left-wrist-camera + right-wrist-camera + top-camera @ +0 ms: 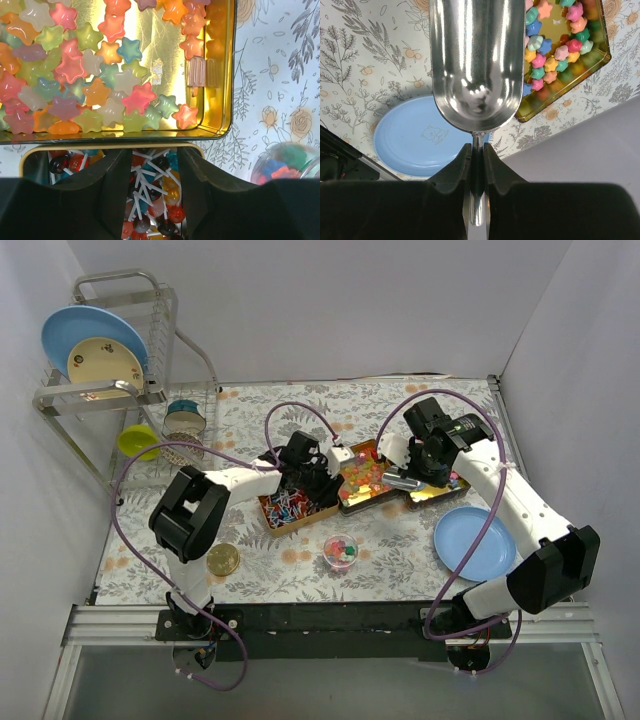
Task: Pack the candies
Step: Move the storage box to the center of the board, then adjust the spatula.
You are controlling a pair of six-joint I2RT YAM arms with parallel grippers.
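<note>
My left gripper [308,480] [155,157] is open, its jaws straddling the red, blue and white lollipop candies [150,187] in the left gold tin [290,510]. Pastel star gummies [75,75] fill the middle gold tin [365,475] just beyond it. My right gripper [425,465] [478,152] is shut on the handle of a steel scoop [472,60] [403,480], whose bowl looks empty, held above the table beside a tin of star candies [560,50]. A small glass jar [340,552] [287,162] holds multicolour candies.
A round gold lid [222,560] lies front left. A blue plate [475,540] [420,137] lies front right. A third gold tin [440,492] sits right of the middle one. A dish rack [110,360] with plates stands at the back left.
</note>
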